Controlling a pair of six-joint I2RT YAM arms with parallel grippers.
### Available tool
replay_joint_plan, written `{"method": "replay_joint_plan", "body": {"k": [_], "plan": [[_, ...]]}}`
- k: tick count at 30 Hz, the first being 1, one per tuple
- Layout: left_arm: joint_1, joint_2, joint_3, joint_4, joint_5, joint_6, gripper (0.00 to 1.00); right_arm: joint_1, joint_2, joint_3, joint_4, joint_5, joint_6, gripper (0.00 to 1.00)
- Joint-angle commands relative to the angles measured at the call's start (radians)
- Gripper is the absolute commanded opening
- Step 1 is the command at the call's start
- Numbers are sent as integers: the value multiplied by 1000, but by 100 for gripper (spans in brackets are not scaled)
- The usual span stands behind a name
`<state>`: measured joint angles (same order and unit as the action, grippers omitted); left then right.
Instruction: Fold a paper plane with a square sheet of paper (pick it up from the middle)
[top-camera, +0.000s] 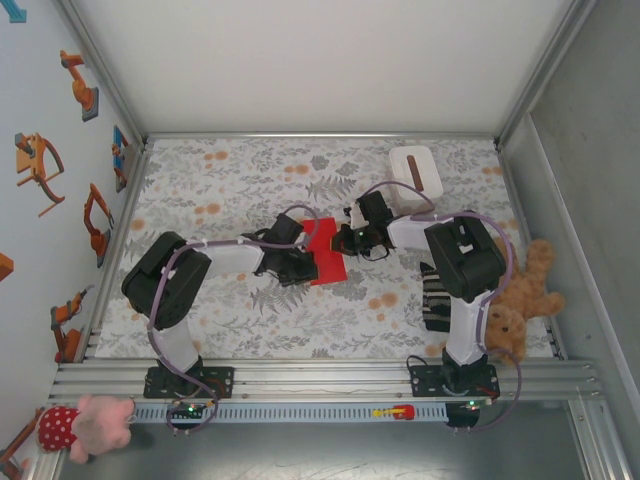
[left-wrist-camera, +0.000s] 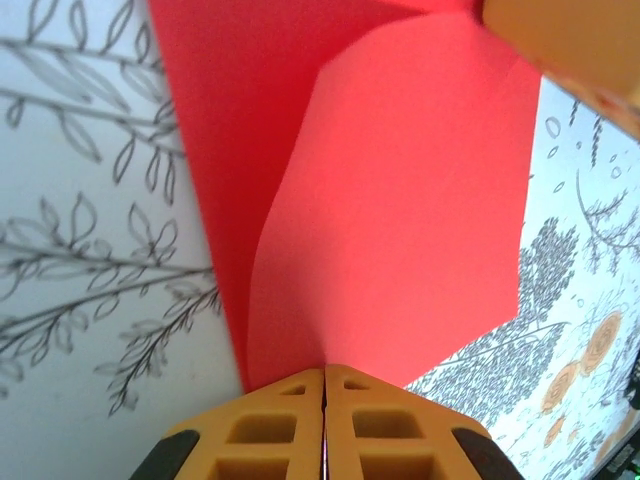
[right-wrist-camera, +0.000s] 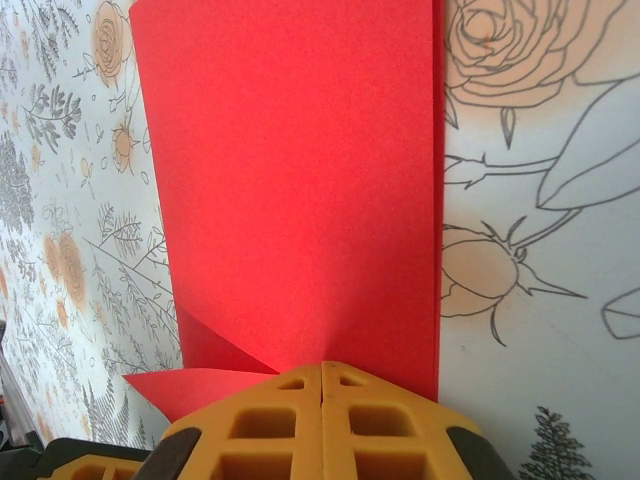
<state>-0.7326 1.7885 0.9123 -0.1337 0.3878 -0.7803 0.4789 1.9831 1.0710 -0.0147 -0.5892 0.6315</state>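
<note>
The square sheet of paper (top-camera: 325, 250), bright red, lies mid-table between my two grippers, folded over with one layer on another. In the left wrist view the upper flap (left-wrist-camera: 400, 200) curves up from the lower layer (left-wrist-camera: 230, 120) into my left gripper (left-wrist-camera: 325, 375), which is shut on the paper's edge. My right gripper (right-wrist-camera: 322, 368) is shut on the opposite edge of the sheet (right-wrist-camera: 300, 180), with a creased corner (right-wrist-camera: 190, 385) sticking out to its left. From above, the left gripper (top-camera: 306, 262) and right gripper (top-camera: 344, 240) face each other across the sheet. A paper plane is out of view.
A white box (top-camera: 417, 170) with a dark slot stands at the back right. A brown teddy bear (top-camera: 520, 295) and a striped cloth (top-camera: 434, 296) lie by the right arm. A pink plush toy (top-camera: 85, 420) sits off the table at front left. The floral tablecloth (top-camera: 220, 190) covers the table.
</note>
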Motion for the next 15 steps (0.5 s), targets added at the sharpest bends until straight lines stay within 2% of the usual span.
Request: {"method": "replay_joint_plan", "body": {"k": [1, 10, 15], "plan": [[-12, -19, -59, -218, -37, 44, 8, -7, 98, -41, -154, 140, -9, 0], [-20, -158, 46, -231, -11, 46, 11, -8, 46, -36, -87, 65, -2, 0], [-1, -123, 143, -194, -91, 20, 18, -8, -28, 9, 17, -42, 56, 0]]}}
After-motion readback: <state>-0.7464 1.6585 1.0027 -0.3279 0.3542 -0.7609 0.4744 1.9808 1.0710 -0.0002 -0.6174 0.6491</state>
